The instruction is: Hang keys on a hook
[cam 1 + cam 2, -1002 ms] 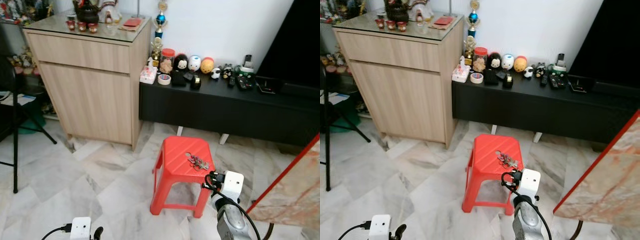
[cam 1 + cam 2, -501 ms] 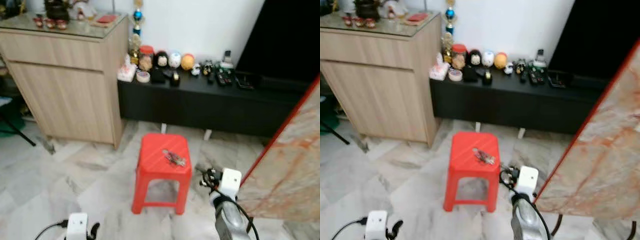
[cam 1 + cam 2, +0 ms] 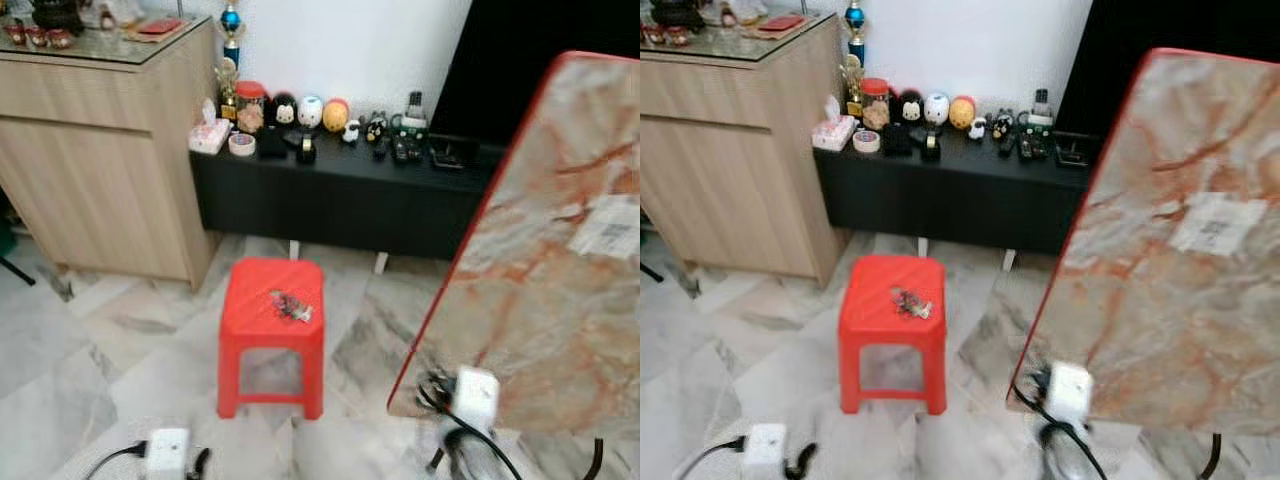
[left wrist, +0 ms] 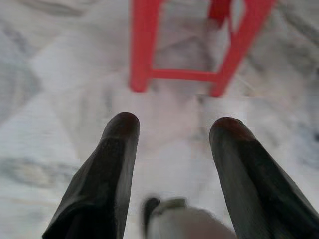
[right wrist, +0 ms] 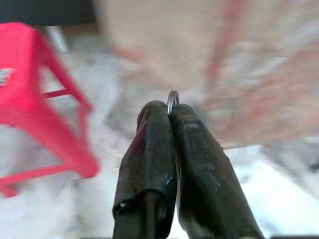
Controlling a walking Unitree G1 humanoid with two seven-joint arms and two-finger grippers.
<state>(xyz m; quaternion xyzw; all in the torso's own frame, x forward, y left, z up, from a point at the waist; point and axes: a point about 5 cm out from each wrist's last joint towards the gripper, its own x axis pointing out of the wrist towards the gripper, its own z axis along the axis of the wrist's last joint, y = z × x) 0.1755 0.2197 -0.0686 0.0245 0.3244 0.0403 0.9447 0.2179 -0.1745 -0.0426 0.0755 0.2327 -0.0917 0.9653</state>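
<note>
A bunch of keys (image 3: 290,305) lies on top of a red plastic stool (image 3: 262,288) on the marble floor. In the right wrist view my right gripper (image 5: 169,108) is shut, and a small metal key ring (image 5: 173,98) pokes out between its fingertips. Its arm (image 3: 473,397) sits low at the right, in front of a marble-patterned panel. My left gripper (image 4: 172,127) is open and holds nothing. It hangs low over the floor, a short way from the stool's legs (image 4: 142,47).
A large marble-patterned panel with a red edge (image 3: 540,250) leans close on the right. A black low console (image 3: 340,195) with small ornaments stands behind the stool. A wooden cabinet (image 3: 90,150) is at the left.
The camera has swung to the right: the stool and console slid left in view and the marble panel now fills the right side. The keys still lie on the stool.
</note>
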